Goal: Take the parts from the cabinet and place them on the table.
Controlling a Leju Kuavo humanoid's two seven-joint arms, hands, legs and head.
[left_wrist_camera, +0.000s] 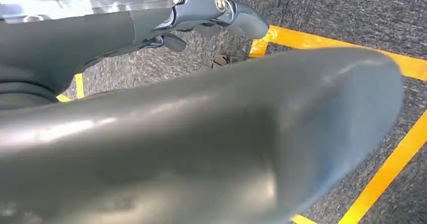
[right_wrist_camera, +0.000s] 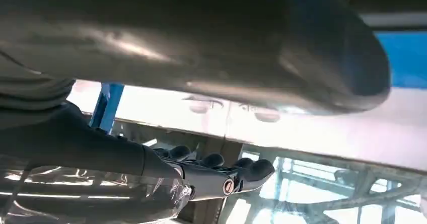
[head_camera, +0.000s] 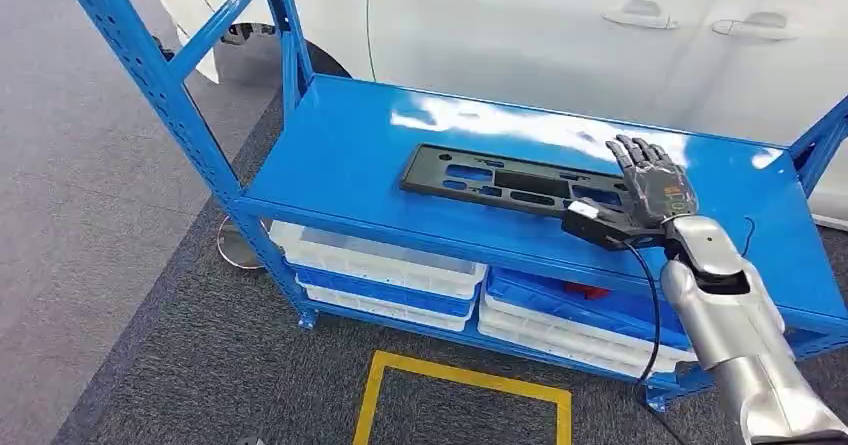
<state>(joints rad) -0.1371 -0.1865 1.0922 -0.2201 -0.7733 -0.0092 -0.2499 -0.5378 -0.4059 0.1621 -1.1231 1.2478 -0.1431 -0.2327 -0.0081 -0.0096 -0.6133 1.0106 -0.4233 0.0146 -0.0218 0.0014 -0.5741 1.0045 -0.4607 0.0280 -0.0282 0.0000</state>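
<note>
**Right hand over part end on blue cabinet shelf**

Silver right arm (head_camera: pixel 735 330) enters the head view from the lower right and reaches up over the front edge of the blue cabinet (head_camera: pixel 340 155). Right hand (head_camera: pixel 655 185) sits above the shelf with its fingers (head_camera: pixel 632 152) extended and apart, holding nothing; the thumb lies at the right end of the part. Contact between palm and part cannot be confirmed.

Black part (head_camera: pixel 500 180), a long flat plate with several cut-outs, lies flat on the top shelf, running left to right and slightly angled, about midway between the front and back edges.

Below the shelf, white and blue bins (head_camera: pixel 380 270) are stacked on the lower level; a red item (head_camera: pixel 583 290) shows in the right-hand blue bin. A white car (head_camera: pixel 520 25) stands just behind the cabinet.

Left hand (left_wrist_camera: pixel 216 10) hangs over dark carpet (left_wrist_camera: pixel 352 12) marked with yellow floor lines (left_wrist_camera: pixel 387 168); its fingers are extended with nothing in them.
</note>
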